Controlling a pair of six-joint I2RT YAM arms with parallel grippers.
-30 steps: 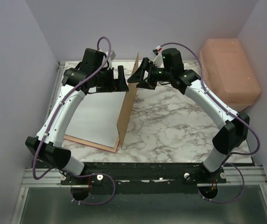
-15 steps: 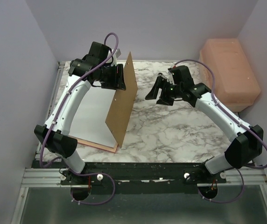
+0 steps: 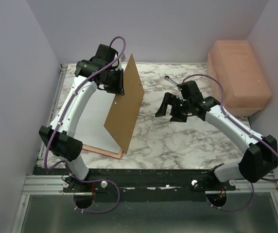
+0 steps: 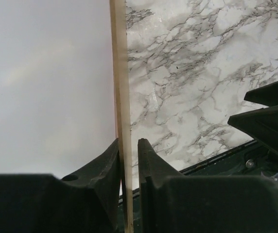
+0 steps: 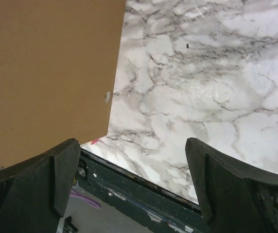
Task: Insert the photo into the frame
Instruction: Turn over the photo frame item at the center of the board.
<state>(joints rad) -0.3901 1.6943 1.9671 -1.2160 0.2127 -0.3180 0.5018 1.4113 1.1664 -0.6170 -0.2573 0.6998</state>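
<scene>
My left gripper [image 3: 121, 81] [image 4: 128, 143], jaws drawn narrow, pinches the top edge of the brown backing panel [image 3: 125, 109] [image 4: 120, 73] [image 5: 46, 73], one finger on each face. The panel stands tilted on its lower edge on the marble table [image 3: 178, 141]. At the panel's 9 o'clock, the photo [image 3: 93, 121] [image 4: 46, 87] lies flat with its plain white reverse up, set within the frame [image 3: 100, 151]. Only the frame's pale rim shows, along the photo's near edge at 6 o'clock. My right gripper [image 3: 162, 104] [image 5: 132, 145] hangs over bare marble at the panel's 3 o'clock, jaws spread wide, holding nothing and clear of the board. Seen from the right wrist, the panel's brown face fills the 10 o'clock corner. A pale pink box [image 3: 238, 75] sits at the table's 2 o'clock corner, close beside my right arm.
</scene>
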